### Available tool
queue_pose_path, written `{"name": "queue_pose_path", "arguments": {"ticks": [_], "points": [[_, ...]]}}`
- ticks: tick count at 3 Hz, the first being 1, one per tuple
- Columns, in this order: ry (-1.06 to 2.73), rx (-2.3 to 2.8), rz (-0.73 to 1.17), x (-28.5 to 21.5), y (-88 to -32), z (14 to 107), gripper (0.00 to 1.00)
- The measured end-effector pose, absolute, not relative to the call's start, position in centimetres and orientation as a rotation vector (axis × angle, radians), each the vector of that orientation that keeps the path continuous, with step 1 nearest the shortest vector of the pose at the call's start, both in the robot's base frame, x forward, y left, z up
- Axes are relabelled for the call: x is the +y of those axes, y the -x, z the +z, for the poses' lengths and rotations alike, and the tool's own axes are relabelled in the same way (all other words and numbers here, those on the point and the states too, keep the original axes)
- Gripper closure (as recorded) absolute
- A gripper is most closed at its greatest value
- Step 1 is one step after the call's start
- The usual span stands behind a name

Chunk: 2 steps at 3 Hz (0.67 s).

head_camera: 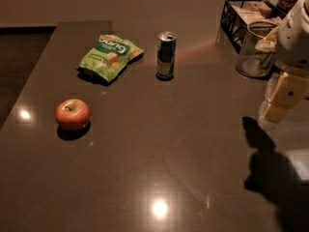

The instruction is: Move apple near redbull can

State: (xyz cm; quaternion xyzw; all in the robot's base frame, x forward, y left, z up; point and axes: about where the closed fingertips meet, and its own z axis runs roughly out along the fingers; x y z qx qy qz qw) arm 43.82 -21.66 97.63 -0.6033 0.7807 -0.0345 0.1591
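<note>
The apple (73,114) is small, round and red-orange with a yellowish patch and a stem dimple; it sits on the dark table at the left. The redbull can (165,55), slim, blue and silver with a silver top, stands upright near the back middle, well apart from the apple. My gripper (278,105) hangs at the right edge of the view, pale fingers pointing down above the table, far from both the apple and the can. It holds nothing that I can see.
A green snack bag (109,56) lies left of the can. A clear glass cup (255,49) stands at the back right in front of a black wire basket (238,18). The table's left edge (29,81) runs diagonally.
</note>
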Motion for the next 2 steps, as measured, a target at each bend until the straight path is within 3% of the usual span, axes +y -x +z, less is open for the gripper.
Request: {"name": "queue_pose_path", "arguments": {"ticks": [2], "points": [[1.728,2.217,-0.052,-19.4,-44.6,96.2,0.0]]}}
